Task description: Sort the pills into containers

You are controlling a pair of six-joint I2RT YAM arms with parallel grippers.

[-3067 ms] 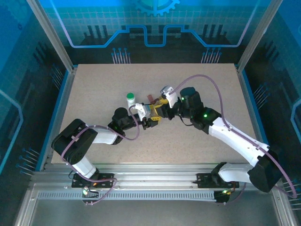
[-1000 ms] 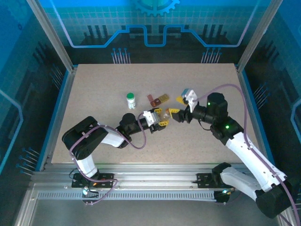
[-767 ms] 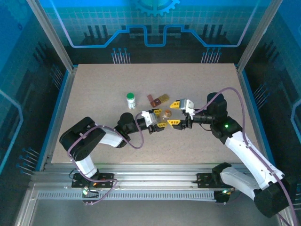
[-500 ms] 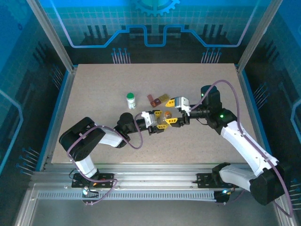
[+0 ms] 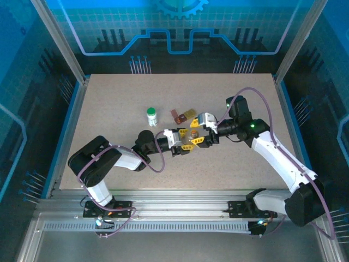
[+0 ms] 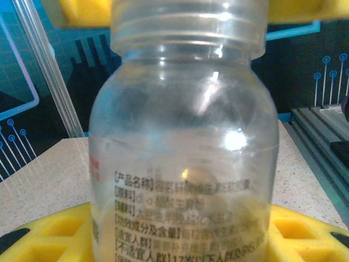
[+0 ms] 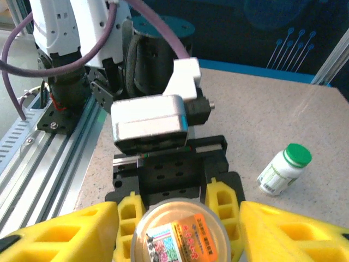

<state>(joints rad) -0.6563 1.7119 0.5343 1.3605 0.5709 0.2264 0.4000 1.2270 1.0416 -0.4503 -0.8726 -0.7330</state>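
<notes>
Left tool [image 5: 186, 138] grips clear bottle [image 6: 182, 153]; right tool [image 5: 197, 132] straddles its cap [image 7: 181, 236]

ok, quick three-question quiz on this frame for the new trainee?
1. True or false: the left pincer grips the clear bottle.
2. On the right pincer, the fingers are: A pointing straight up; B either side of the clear bottle's top; C folded back by its base.
3. In the top view, which two things lie beside the green-capped white bottle, on its right-arm side?
Key: 1 true. 2 B. 3 the dark red box and the yellow box.
</notes>
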